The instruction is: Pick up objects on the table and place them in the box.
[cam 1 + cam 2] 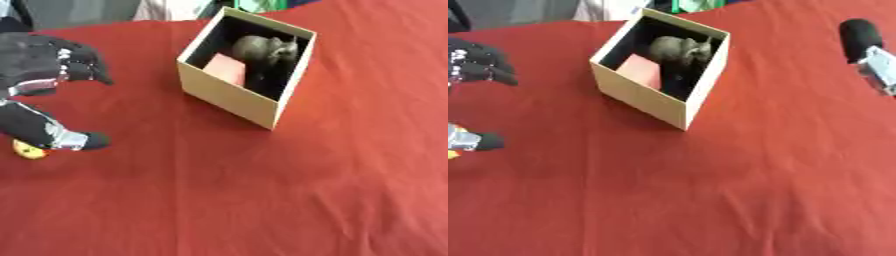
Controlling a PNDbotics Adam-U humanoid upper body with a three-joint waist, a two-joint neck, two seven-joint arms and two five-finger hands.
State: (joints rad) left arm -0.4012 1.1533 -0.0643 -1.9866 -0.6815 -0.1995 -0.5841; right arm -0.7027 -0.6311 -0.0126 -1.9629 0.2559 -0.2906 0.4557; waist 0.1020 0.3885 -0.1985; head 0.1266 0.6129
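Note:
A tan cardboard box point(234, 95) stands open-topped on the red cloth at the upper middle. Inside it are a grey animal figure point(267, 50) and a red block point(226, 69) leaning against the near wall. My left hand point(39, 65) hovers at the left edge, its fingers spread wide apart from the thumb point(80, 141), holding nothing. A small yellow object point(30, 150) lies on the cloth just under and left of the thumb, partly hidden by it. Of my right hand point(870, 50), only a black tip and a silver part show at the right edge of the right eye view.
The red cloth point(262, 190) covers the whole table and lies slightly wrinkled. Grey and pale shapes show beyond the far edge point(166, 9).

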